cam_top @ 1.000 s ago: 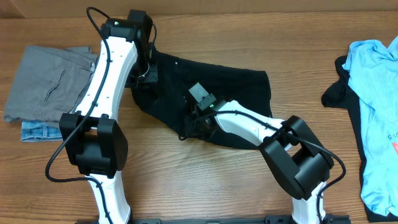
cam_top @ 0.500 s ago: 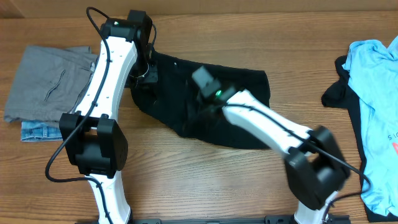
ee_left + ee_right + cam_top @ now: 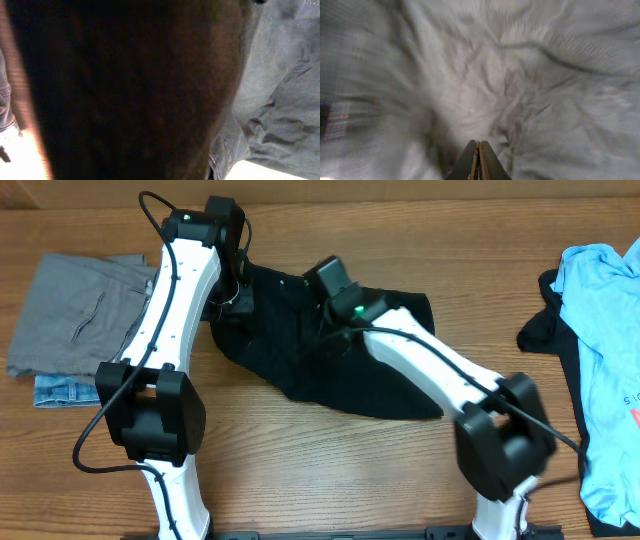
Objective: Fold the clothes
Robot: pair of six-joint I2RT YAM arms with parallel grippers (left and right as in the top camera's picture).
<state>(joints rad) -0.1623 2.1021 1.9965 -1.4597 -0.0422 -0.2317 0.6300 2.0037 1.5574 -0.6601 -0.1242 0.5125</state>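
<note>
The black trousers [image 3: 385, 380] lie spread across the middle of the table. My left gripper [image 3: 237, 295] holds up their upper left corner. Its wrist view is almost filled by dark cloth [image 3: 130, 90] and its fingers do not show. My right gripper [image 3: 325, 315] is over the trousers' upper middle. Its fingers [image 3: 478, 150] are pressed together just above blurred, wrinkled cloth [image 3: 520, 75], with no fabric visible between the tips. Folded grey trousers [image 3: 75, 315] lie on a denim piece [image 3: 62, 390] at the far left. A light blue T-shirt [image 3: 610, 350] lies at the far right.
Another black garment [image 3: 540, 325] sticks out from under the T-shirt at the right edge. Grey fabric [image 3: 280, 100] fills the right of the left wrist view. Bare wooden table [image 3: 330, 470] runs along the front between the two arm bases.
My right arm has swung from the trousers' lower middle up to their upper middle, its fingers shut. My left arm has not moved.
</note>
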